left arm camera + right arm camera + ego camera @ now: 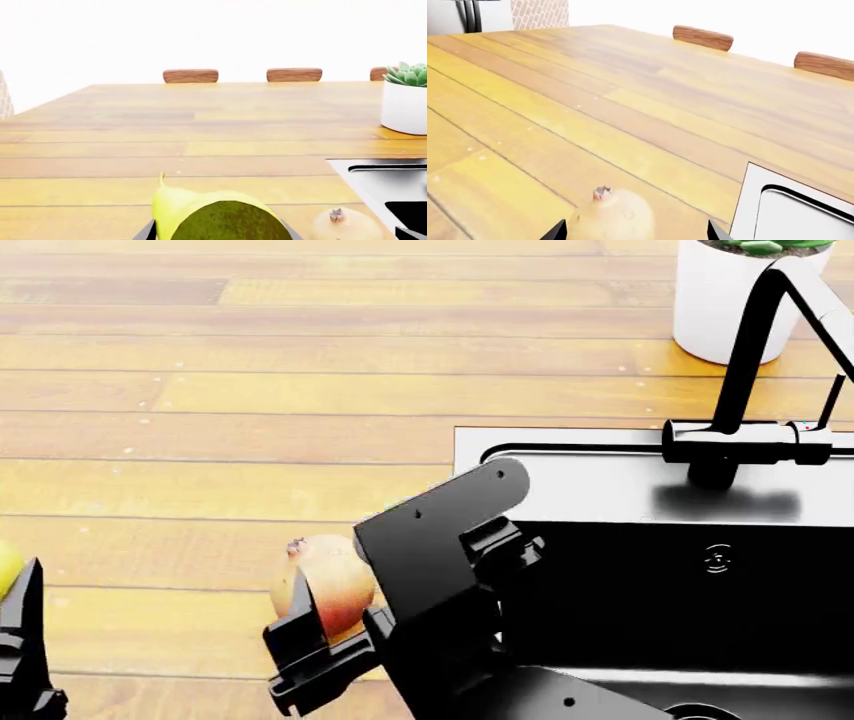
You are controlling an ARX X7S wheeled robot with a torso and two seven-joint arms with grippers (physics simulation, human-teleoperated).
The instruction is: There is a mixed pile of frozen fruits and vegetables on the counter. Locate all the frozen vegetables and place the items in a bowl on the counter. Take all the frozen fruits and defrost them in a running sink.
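At the far left of the head view the left gripper shows only as a dark finger at the frame edge, with a sliver of yellow beside it. Its own wrist camera fills in the rest — a yellow-green pear with a thin stem sits right at the camera's edge, with dark finger parts on either side of it. It looks held, but the contact is cut off, so I cannot tell whether that claw is clamped or merely around it.

Next comes the round orange-red fruit, resting on the counter just beside the steel rim of the sink. The right gripper has its fingers spread apart on either side of the fruit — the right wrist view shows both tips flanking it, not yet pressing.

Farther right, the black basin lies open below the tall faucet, with the white plant pot behind it.

The risk, as I judge it, is the round fruit rolling. If the fingers close off-centre or too low, it could squirt out along the planks, away from the sink. The faucet lever is also thin, and a loaded arm swinging over the basin could knock it or the pot.
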